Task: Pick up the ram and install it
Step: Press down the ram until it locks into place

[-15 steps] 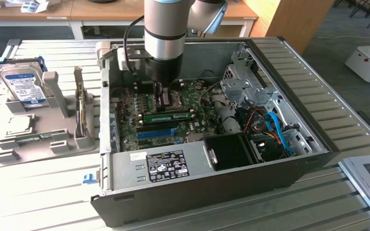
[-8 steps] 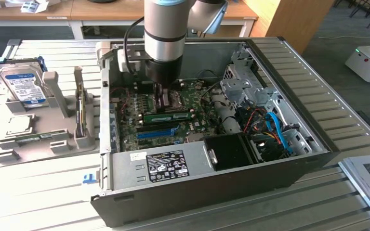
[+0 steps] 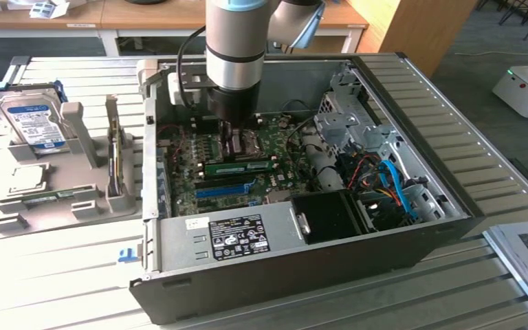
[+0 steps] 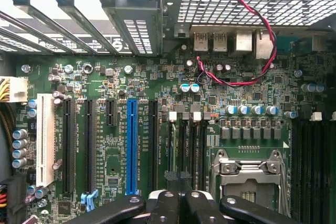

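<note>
At the near edge of the slatted metal table (image 3: 62, 275) stands an open black computer case (image 3: 291, 289), with a silver power supply carrying a black label (image 3: 236, 237) along its near wall. Behind that on the green motherboard comes the long blue plastic slot (image 3: 223, 190). Just beyond it the ram (image 3: 239, 166), a thin green stick with black chips, stands on edge in its memory slot, parallel to the blue one. The black gripper (image 3: 232, 148) hangs directly over the middle of the ram. In the wrist view its jaws are drawn close together. Whether they pinch the stick's upper edge or merely sit on it, I cannot tell.

The danger, I'd say, is a stick that is not square in the slot. A push with one end high could jam it or flex the board, and lifting away with the jaws narrow might drag it back out.

Toward the table's far corner on the exterior view's left, a grey plastic holder (image 3: 108, 199) carries a boxy silver hard drive with a blue-white label (image 3: 30, 120).

By my count: one arm, one gripper, one ram in the case, one blue slot, one power supply, one hard drive.
</note>
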Robot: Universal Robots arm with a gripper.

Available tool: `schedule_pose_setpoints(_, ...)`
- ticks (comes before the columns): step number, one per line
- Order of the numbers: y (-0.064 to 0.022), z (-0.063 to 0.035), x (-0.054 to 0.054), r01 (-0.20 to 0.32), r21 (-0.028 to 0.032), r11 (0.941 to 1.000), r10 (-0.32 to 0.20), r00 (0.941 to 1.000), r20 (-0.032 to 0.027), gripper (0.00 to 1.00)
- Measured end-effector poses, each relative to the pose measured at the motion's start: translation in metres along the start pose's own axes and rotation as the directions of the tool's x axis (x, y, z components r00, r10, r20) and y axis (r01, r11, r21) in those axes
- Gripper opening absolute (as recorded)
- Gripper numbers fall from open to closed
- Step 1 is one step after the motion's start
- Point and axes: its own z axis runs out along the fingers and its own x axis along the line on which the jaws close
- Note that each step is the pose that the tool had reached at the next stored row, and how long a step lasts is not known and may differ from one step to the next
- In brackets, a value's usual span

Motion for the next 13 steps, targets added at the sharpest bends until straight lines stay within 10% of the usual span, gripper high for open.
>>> schedule_pose_setpoints(13, -0.0001, 0.0054, 0.0001, 0.000, 0.0001, 1.0000, 0.000, 1.0000, 0.0003, 0.10)
